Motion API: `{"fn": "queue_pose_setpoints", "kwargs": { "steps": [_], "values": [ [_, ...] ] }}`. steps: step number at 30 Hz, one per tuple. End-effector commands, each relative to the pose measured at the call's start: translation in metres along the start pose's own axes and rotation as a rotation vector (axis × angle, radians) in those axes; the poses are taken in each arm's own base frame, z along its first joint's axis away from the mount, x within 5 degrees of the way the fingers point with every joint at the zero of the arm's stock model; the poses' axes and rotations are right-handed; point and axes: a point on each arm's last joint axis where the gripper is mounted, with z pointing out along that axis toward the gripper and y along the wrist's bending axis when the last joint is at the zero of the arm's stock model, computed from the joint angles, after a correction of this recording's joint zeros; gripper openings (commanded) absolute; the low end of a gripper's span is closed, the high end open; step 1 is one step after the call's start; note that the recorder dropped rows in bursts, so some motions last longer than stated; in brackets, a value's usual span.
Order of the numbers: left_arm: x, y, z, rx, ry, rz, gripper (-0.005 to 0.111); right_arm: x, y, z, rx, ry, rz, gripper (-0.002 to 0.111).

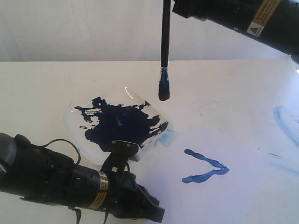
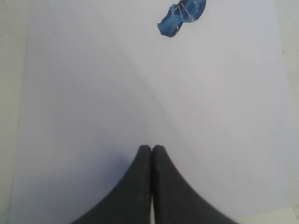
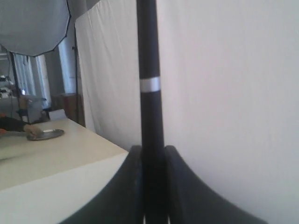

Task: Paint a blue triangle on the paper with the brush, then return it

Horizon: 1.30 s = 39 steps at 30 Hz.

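Note:
The brush [image 1: 165, 37] hangs upright in the air behind the paint dish, its blue-stained bristle tip [image 1: 163, 88] pointing down and clear of the table. In the right wrist view my right gripper [image 3: 153, 148] is shut on the black brush [image 3: 149, 56] handle, below its pale ring [image 3: 150, 85]. The paper [image 1: 233, 196] lies at the front right. On it are two glossy blue strokes of the triangle [image 1: 206, 169], joined at the right and open on the left. My left gripper [image 2: 152, 148] is shut and empty, low over the paper [image 2: 93, 93], with a stroke end [image 2: 180, 16] ahead of it.
A clear square dish [image 1: 74, 123] holding a dark navy paint puddle [image 1: 122, 125] sits left of centre, just behind the left arm [image 1: 56, 179]. A faint pale-blue smear [image 1: 285, 122] marks the table at the right edge. The right arm [image 1: 243, 14] crosses the top right corner.

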Motion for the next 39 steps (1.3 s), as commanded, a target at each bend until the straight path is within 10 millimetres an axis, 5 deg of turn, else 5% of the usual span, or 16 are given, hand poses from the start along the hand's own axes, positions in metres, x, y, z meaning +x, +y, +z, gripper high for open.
{"fn": "queue_pose_setpoints", "kwargs": {
  "steps": [1,20,32,39],
  "values": [
    [0.009,0.009,0.0,-0.081,0.046,0.026,0.0,-0.004,-0.008,-0.002,0.101,0.06,-0.169,0.0],
    [0.009,0.01,0.0,-0.083,0.047,0.026,0.0,-0.009,-0.033,-0.007,0.435,0.285,-0.535,0.0],
    [0.009,0.01,0.0,-0.083,0.047,0.026,0.0,-0.002,-0.017,0.007,0.473,0.506,-0.605,0.0],
    [0.009,0.009,0.0,-0.081,0.046,0.026,0.0,0.006,0.009,0.017,0.287,0.674,-0.506,0.0]
  ]
}}
